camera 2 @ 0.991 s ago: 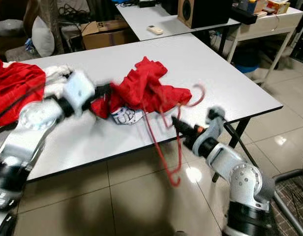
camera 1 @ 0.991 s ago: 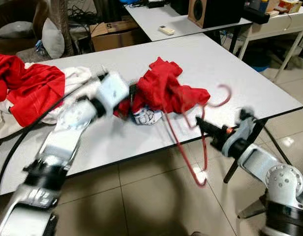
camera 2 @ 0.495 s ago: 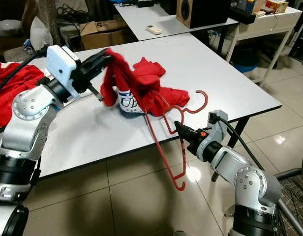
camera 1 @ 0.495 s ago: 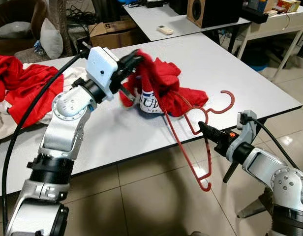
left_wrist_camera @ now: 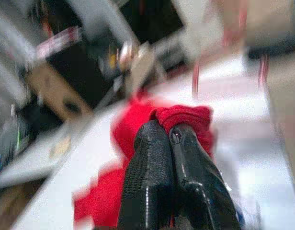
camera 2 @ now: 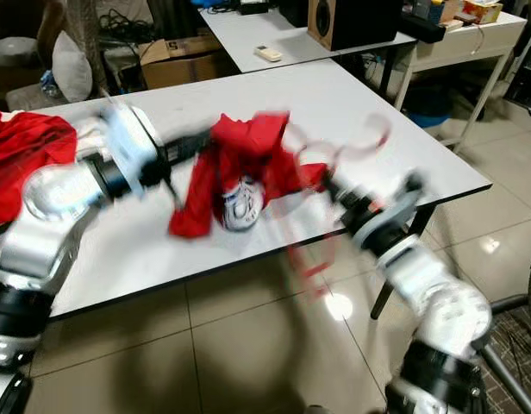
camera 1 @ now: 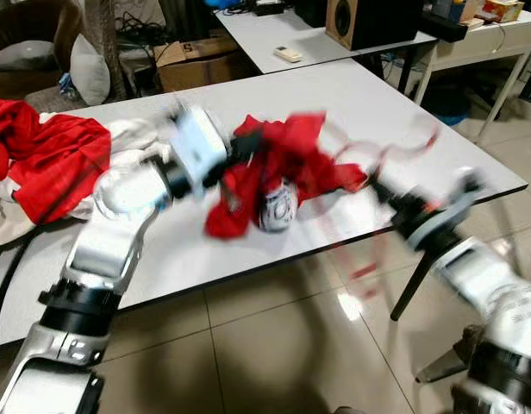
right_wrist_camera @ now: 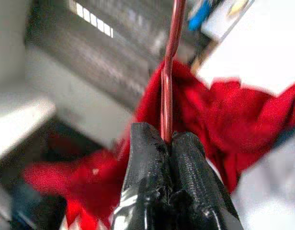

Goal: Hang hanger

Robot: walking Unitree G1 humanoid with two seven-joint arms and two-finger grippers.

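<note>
Currently one red hanger (right_wrist_camera: 170,72) and one red shirt (camera 1: 287,168) are counted mid-frame on the white table (camera 1: 403,129); both are motion-blurred. A second heap of red clothes (camera 1: 41,155) is seen at the left edge of the head views, on the same table. A second table with a speaker (camera 1: 373,19) and a remote (camera 1: 290,53) is placed along the top, a cardboard box (camera 1: 196,60) in the upper left.

The left gripper (left_wrist_camera: 167,132) is pinched tight on a fold of the shirt, its arm stretched in from lower left. The right gripper (right_wrist_camera: 165,139) is clamped on the hanger's wire, its arm reaching in from lower right at the table's front edge. The hanger is held beside the shirt.
</note>
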